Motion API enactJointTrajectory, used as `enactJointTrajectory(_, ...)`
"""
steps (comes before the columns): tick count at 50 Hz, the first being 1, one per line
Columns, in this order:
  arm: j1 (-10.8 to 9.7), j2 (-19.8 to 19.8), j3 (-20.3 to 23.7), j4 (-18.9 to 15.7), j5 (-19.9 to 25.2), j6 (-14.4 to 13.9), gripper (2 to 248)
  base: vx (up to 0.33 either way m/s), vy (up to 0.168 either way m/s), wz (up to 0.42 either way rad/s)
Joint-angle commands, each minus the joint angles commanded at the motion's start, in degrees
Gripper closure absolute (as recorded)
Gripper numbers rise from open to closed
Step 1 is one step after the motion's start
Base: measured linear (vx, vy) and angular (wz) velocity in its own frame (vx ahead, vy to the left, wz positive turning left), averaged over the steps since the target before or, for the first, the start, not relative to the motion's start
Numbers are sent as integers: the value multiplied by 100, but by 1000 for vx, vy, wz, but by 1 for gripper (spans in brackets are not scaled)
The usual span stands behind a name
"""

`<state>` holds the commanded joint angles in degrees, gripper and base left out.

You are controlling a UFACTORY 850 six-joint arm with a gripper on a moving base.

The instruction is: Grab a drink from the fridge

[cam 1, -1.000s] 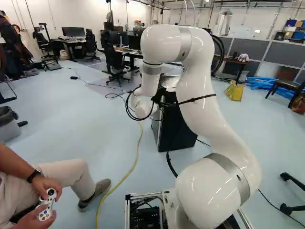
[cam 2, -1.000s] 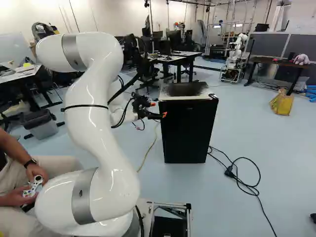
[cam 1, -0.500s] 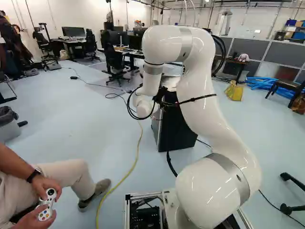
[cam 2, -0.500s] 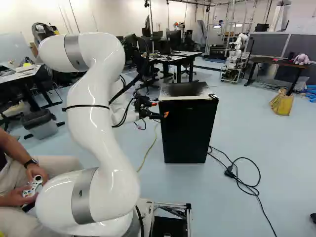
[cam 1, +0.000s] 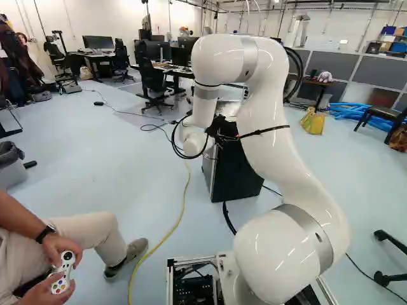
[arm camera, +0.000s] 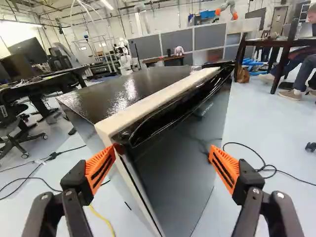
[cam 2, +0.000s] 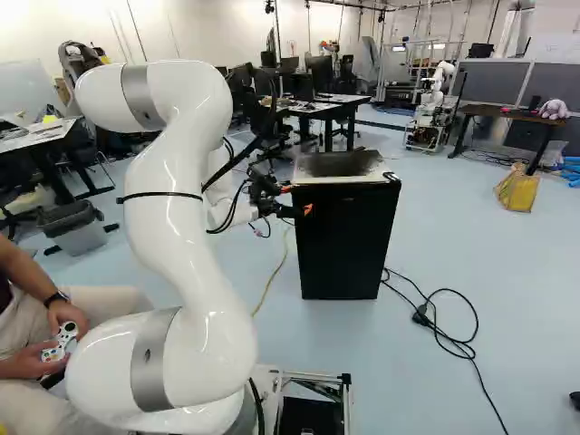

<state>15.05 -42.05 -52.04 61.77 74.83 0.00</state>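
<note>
- Gripper (arm camera: 164,153) spread wide, nothing held; it has edged rightward in the right base view.
- Fridge (cam 2: 340,165) centre-right there, its door (arm camera: 177,165) seemingly shut.
- Drink unseen; the nudge likely lines up opening the door first.

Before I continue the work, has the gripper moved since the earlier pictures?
Yes, slightly. In the right base view, the gripper has shifted to the right against the fridge; its lower orange fingertip now overlaps the fridge a little farther.
</note>
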Motion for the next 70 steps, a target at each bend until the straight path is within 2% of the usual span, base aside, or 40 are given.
enactJointTrajectory(35, -127, 196, 336, 0, 48, 0, 3, 0, 0, 0)
enactJointTrajectory(70, -240, 562, 959, 0, 48, 0, 3, 0, 0, 0)
